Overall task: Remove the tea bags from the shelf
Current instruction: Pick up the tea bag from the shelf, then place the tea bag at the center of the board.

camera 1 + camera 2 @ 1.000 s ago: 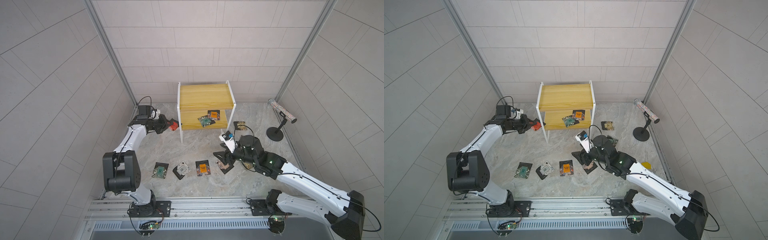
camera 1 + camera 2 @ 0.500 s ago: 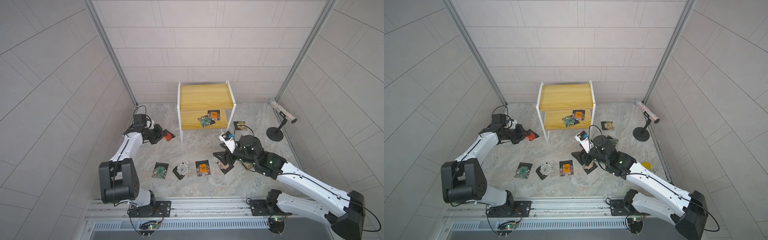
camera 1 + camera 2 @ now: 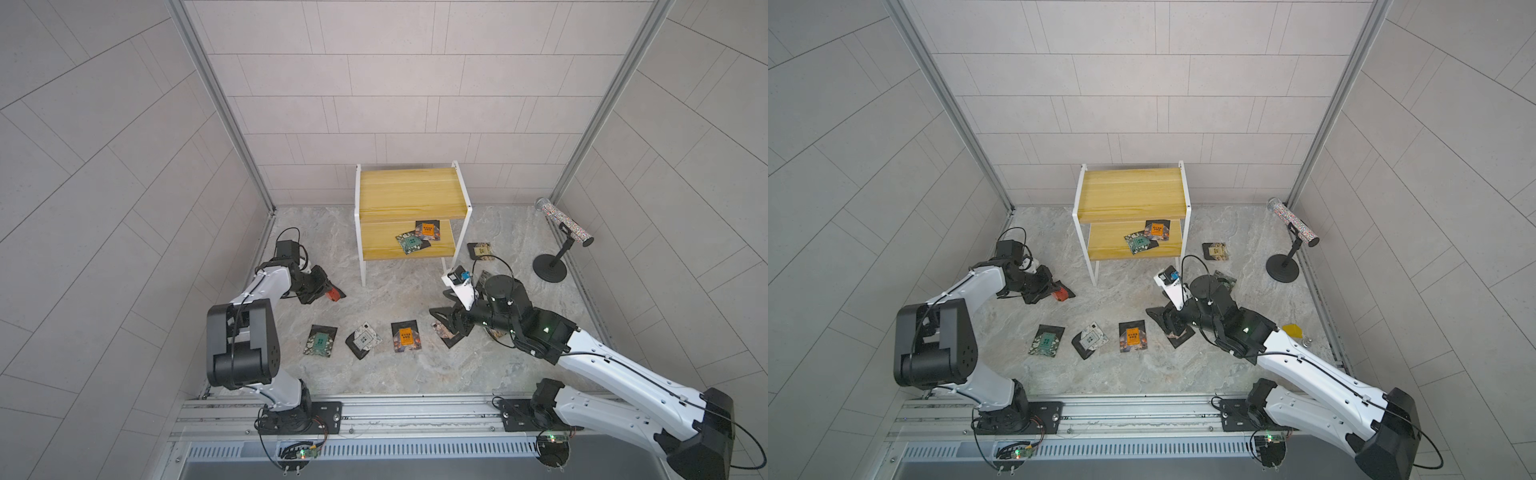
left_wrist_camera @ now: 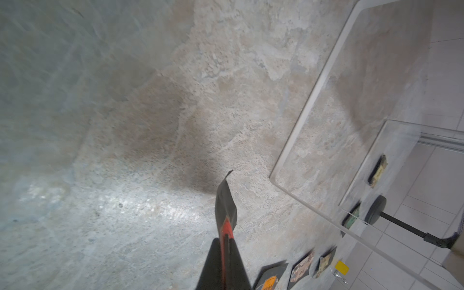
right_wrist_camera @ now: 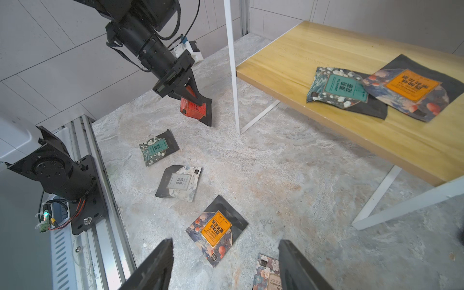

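Marbled tabletop [image 3: 399, 291], tiled walls around it. In both top views the shelf [image 3: 409, 195] has at least two tea bags [image 3: 417, 239] on its lower board. Several others lie off it, so the job looks mostly done.

Left wrist view: the left gripper [image 4: 225, 241] is pinched tight on a red tea bag [image 4: 226, 200], which hangs just above the tabletop.

Right wrist view: the right gripper [image 5: 226, 242] stands wide and empty. A floral tea bag [image 5: 266, 272] lies below, beside one finger.

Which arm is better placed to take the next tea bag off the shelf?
Right, probably: the right end effector is open, empty, with the tea bags on the shelf off to its side. The left end effector holds a red tea bag.
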Controlling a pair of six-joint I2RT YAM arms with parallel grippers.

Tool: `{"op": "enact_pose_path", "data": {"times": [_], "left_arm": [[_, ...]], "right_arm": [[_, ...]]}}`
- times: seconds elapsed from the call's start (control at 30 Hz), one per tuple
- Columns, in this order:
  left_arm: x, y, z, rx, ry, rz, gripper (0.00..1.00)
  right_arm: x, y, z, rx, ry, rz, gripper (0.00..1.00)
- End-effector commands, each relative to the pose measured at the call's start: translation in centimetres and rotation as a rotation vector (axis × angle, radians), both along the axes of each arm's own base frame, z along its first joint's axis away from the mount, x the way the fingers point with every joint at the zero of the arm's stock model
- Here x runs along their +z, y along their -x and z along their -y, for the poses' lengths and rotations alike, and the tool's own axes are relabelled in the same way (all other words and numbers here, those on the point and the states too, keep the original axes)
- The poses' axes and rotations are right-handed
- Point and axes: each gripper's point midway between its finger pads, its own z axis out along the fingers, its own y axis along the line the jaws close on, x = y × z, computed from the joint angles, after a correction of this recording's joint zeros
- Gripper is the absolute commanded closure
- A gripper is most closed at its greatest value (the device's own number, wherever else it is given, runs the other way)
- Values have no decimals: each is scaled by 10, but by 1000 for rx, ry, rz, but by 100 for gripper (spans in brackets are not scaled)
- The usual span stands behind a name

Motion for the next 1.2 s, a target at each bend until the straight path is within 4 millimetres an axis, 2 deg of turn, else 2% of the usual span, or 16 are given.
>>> {"op": "enact_pose_path", "data": {"times": [0.0,0.17,0.43,0.63,0.83,0.97,1.17], "left_arm": [[-14,8,-13,-10,-81,-45,93],[-25,16,-22,-13,-131,-116,88],[-34,27,-35,-13,-213,-180,70],[-36,23,-35,-7,-207,-183,63],[-39,12,-30,10,-161,-169,52],[-41,5,-27,10,-137,-166,49],[-41,0,-30,8,-148,-167,36]], "right_arm": [[6,-1,2,-13,-26,18,30],[5,0,2,-11,-29,20,30],[6,0,1,-7,-33,29,30],[4,-1,1,-5,-26,29,30],[4,-1,1,-3,-20,34,30],[4,-2,0,-3,-22,37,30],[5,-2,0,-2,-22,39,30]]}}
